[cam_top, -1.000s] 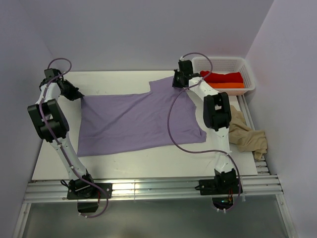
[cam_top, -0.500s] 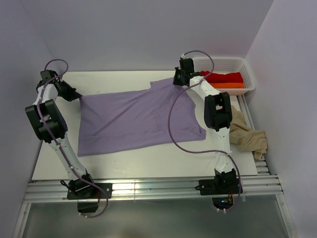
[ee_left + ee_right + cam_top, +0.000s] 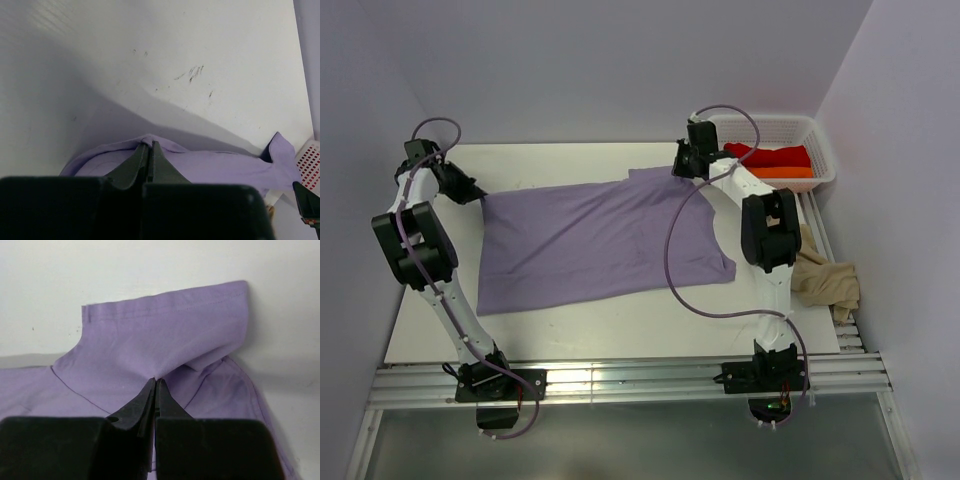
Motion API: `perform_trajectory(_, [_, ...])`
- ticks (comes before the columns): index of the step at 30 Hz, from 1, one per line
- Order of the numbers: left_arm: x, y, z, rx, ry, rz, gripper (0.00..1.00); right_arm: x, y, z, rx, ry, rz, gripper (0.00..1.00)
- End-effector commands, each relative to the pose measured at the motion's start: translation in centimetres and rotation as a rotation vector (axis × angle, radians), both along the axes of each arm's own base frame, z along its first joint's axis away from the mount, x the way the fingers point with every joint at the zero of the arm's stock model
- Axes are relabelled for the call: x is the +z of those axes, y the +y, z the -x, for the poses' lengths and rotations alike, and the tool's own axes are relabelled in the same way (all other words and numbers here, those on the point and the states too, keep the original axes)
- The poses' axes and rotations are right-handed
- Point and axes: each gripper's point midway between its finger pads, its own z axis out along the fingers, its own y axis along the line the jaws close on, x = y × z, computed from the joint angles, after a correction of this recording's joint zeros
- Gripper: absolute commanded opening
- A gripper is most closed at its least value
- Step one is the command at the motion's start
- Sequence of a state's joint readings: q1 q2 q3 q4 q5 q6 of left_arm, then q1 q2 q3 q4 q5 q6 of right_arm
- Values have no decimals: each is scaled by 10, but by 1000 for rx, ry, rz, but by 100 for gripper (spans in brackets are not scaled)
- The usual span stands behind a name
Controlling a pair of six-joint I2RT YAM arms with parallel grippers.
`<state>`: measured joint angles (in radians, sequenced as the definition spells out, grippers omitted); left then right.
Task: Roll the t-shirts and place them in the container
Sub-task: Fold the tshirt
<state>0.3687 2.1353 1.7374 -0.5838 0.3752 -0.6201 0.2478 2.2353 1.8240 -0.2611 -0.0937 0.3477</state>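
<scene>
The purple shirt (image 3: 600,235) lies spread nearly flat over the middle of the table (image 3: 570,322), its long side running from 9 to 3 o'clock. The left gripper (image 3: 480,196) sits at the shirt's 10 o'clock corner. Its jaws are pressed together on a small raised fold of purple cloth, and in the left wrist view the dark fingers (image 3: 134,161) meet with the cloth bunched at their tips. The right gripper (image 3: 678,171) is at the shirt's 1 o'clock corner. It is likewise clamped tight on a pinch of purple cloth, which rises to a peak between its fingers (image 3: 143,401) while more cloth fans out flat toward 12 o'clock.

A white basket (image 3: 826,152) stands at the table's 2 o'clock corner. It holds a red shirt (image 3: 770,155), with an orange shirt (image 3: 785,172) just on the red one's 6 o'clock side. A tan shirt (image 3: 828,282) lies crumpled at the table's 4 o'clock edge, beside the right arm and apart from the purple shirt.
</scene>
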Motion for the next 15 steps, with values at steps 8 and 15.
perform_trajectory(8, [30,6,18,1,-47,-17,0,48,3,21,4,-111,22,0])
perform_trajectory(15, [30,9,33,6,-44,-25,0,40,8,44,2,-101,39,0])
